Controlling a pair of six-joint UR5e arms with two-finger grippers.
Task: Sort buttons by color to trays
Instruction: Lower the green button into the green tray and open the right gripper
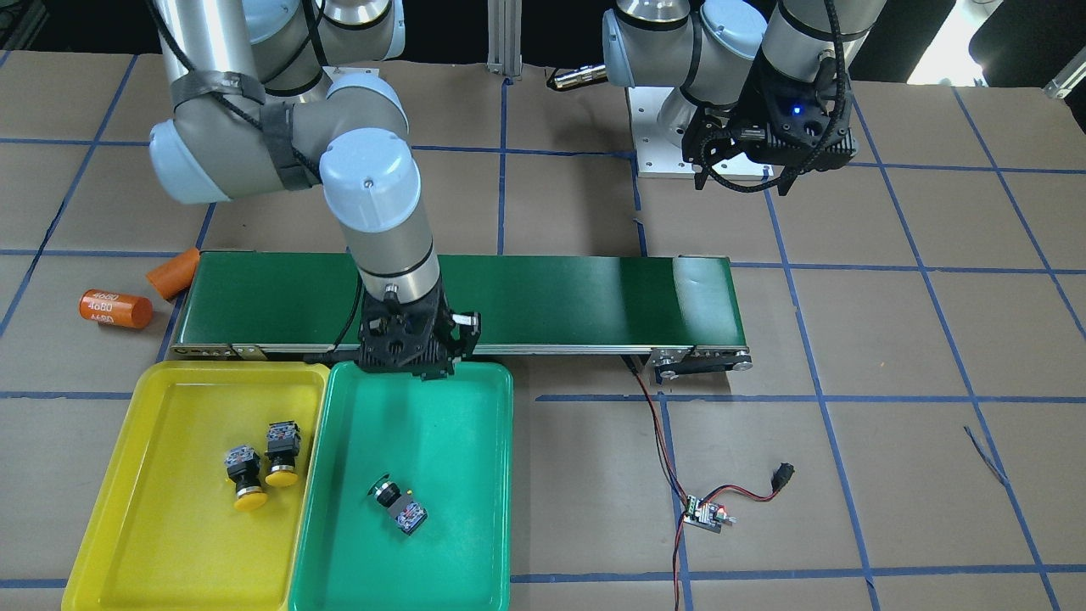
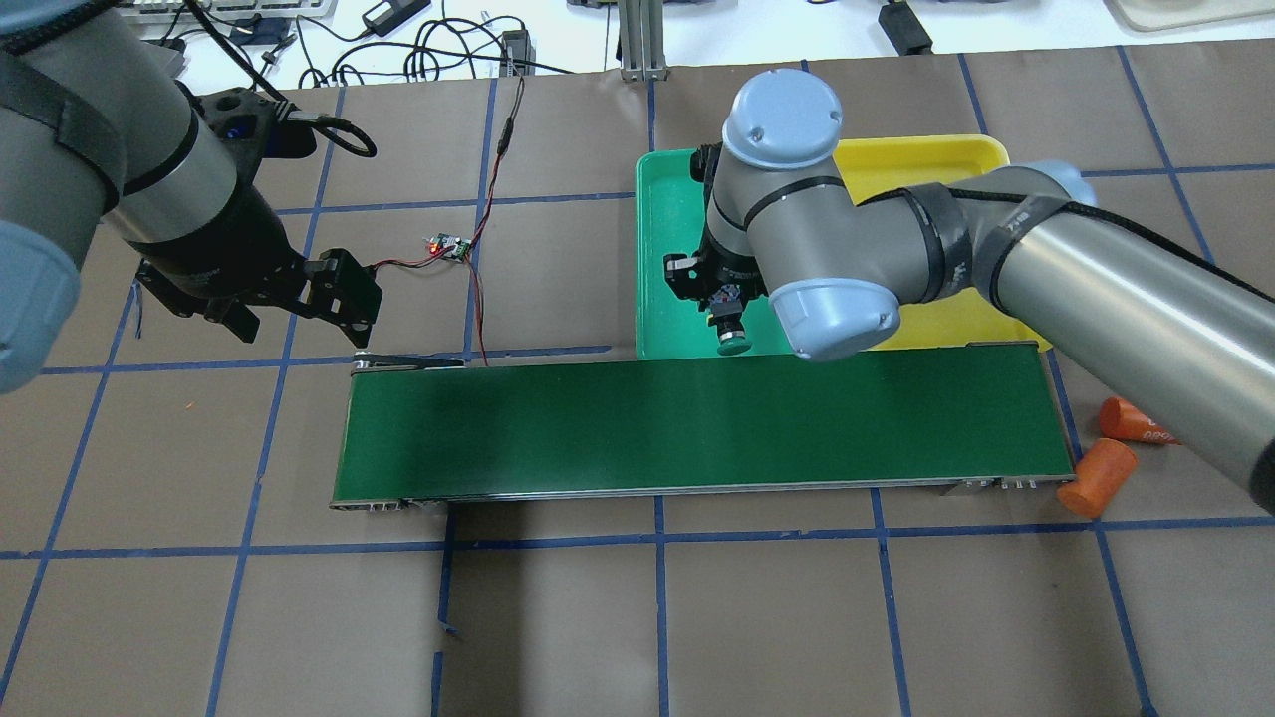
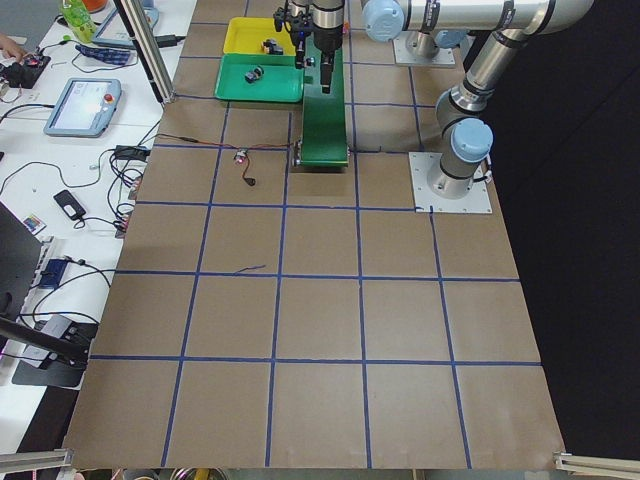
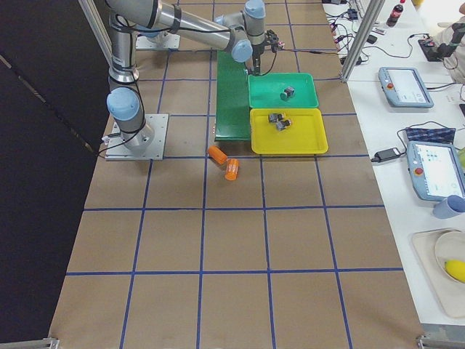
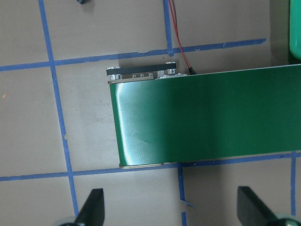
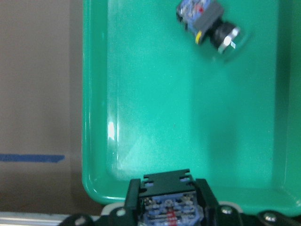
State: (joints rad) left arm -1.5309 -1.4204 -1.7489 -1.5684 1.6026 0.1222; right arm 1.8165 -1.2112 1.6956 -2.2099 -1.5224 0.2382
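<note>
The brown counter [image 1: 891, 339] has blue lines [image 1: 848, 399]. A long green belt [image 1: 543, 297], a yellow tray [image 1: 170, 535] and a green tray [image 1: 458, 535] sit on it. Two orange tubes [image 1: 116, 309] and a small wired board [image 1: 707, 513] lie there too.

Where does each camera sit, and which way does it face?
Front-facing: across the table, facing the robot; both arms show.
Overhead: behind the robot, looking forward and down; both arms.
Exterior left: table's left end, looking along it; left arm nearest.
Exterior right: opposite end; right arm nearest.
Left wrist: down on the conveyor; open left end effector.
Right wrist: down into the green tray; right end effector with its held button.
Shared: front-facing and right wrist both show the loose button.
</note>
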